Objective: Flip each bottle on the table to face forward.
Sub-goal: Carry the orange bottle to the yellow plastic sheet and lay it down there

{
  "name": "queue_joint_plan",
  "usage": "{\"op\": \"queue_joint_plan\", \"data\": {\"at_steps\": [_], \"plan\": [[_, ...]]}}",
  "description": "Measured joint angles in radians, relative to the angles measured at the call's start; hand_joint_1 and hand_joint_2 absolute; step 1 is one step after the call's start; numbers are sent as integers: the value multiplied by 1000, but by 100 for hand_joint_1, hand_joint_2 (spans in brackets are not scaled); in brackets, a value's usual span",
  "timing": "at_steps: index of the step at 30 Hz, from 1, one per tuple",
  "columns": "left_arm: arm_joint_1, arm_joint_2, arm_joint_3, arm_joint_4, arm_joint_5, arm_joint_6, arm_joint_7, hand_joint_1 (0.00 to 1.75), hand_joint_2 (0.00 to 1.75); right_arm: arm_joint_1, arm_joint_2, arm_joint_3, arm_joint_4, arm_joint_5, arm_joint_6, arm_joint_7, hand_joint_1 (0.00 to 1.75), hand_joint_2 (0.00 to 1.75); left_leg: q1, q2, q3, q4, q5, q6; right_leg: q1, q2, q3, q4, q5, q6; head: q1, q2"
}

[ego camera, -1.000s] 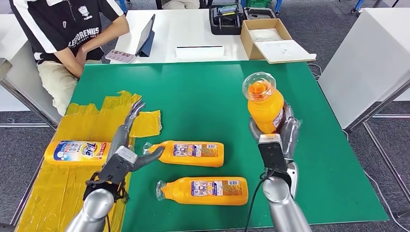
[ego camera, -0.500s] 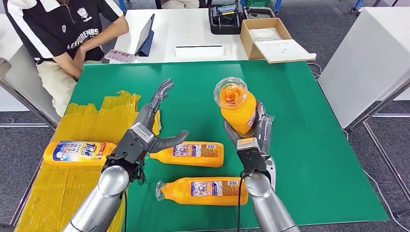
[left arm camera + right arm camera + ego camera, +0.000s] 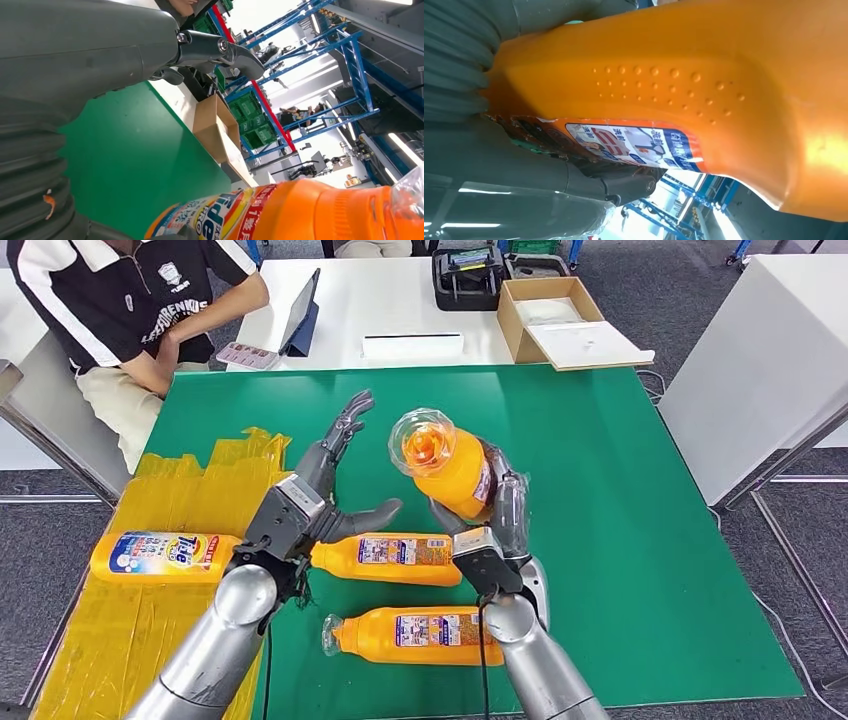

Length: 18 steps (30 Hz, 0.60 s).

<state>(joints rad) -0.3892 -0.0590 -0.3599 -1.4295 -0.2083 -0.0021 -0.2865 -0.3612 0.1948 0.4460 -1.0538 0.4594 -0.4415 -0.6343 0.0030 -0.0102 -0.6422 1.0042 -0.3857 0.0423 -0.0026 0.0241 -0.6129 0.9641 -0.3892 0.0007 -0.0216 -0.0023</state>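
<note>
Reading "Tide" in blue letters on a white and yellow label, the bottle on the yellow sheet (image 3: 162, 553) lies on its side at the left edge of the green desk (image 3: 620, 490), its front label up. Two more orange bottles lie on their sides on the green surface: the middle bottle (image 3: 390, 558) and the near bottle (image 3: 420, 634), both showing white back labels with small print too fine to read. The right robot hand (image 3: 492, 532) is clasped around the lower body of a fourth orange bottle, the raised bottle (image 3: 445, 466), holding it off the desk, tilted with its clear-wrapped cap toward the camera and leaning toward the left robot hand. The right wrist view shows its orange side with raised dots and a label edge in red, white and blue with Chinese characters. The left wrist view catches part of the "Tide" lettering on it. The left robot hand (image 3: 318, 498) is released, fingers spread and thumb out, hovering above the middle bottle's neck, just beside the raised bottle and holding nothing. A person (image 3: 120, 310) sits at the far left corner.
</note>
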Motion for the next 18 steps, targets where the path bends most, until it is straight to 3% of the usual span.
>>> {"op": "queue_joint_plan", "data": {"at_steps": [18], "plan": [[-5,-14,-1,50,16,-12,-22,0,175,-136,53,-45,163,-27,-98,-55,175,175,0,0,0,0,1,0,0,0,0,0,0,0,0,0]]}}
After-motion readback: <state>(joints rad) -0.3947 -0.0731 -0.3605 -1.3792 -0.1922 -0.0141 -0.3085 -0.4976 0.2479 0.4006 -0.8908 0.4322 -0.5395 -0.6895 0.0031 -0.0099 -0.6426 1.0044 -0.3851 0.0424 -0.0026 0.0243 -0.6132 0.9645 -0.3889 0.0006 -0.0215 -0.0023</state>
